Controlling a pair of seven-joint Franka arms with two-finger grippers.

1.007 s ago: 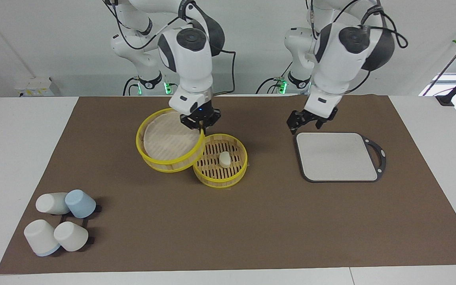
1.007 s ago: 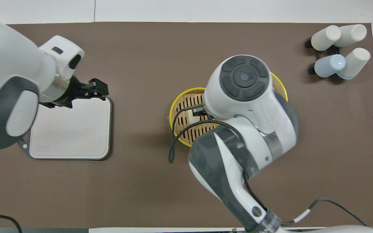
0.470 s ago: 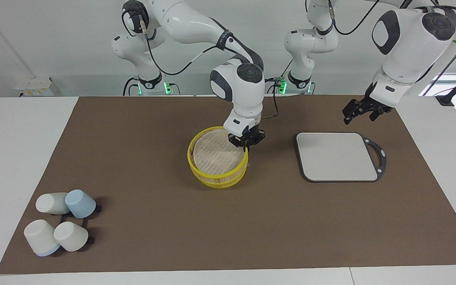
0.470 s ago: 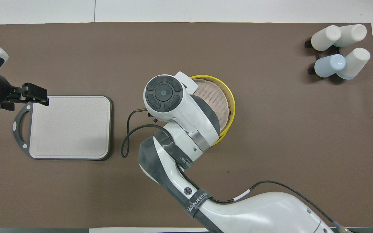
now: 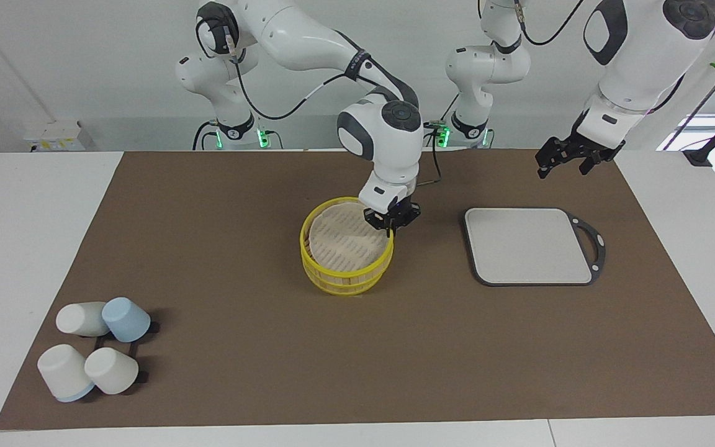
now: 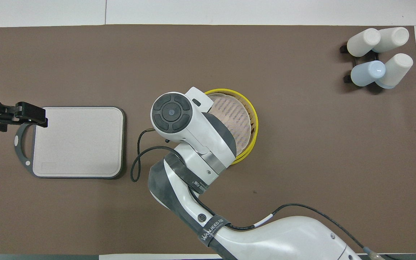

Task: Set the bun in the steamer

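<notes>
One lid (image 5: 342, 233) sits on the steamer (image 5: 346, 272) at frame centre, its rim pinched by the clenched right end effector (image 5: 391, 222); the bun is hidden, presumably inside. Seat the lid level, then release. The left end effector (image 5: 565, 158), released, waits upper right; the board (image 5: 528, 245) lies clear.

The steamer (image 5: 346, 276) has bright yellow rims and pale bamboo-coloured sides, and its lid (image 5: 343, 241) shows a pale tan woven top crossed by faint dark dashes inside a yellow ring. The cutting board (image 5: 528, 245) is light grey with a dark grey border and handle. Three cups (image 5: 81, 318) are cream-white, one of them with a pale blue rim, and the fourth cup (image 5: 126, 319) is pale blue. A brown mat (image 5: 395, 347) covers the white table (image 5: 22, 236). Both arms are white with dark grey joints, and both grippers are black.
</notes>
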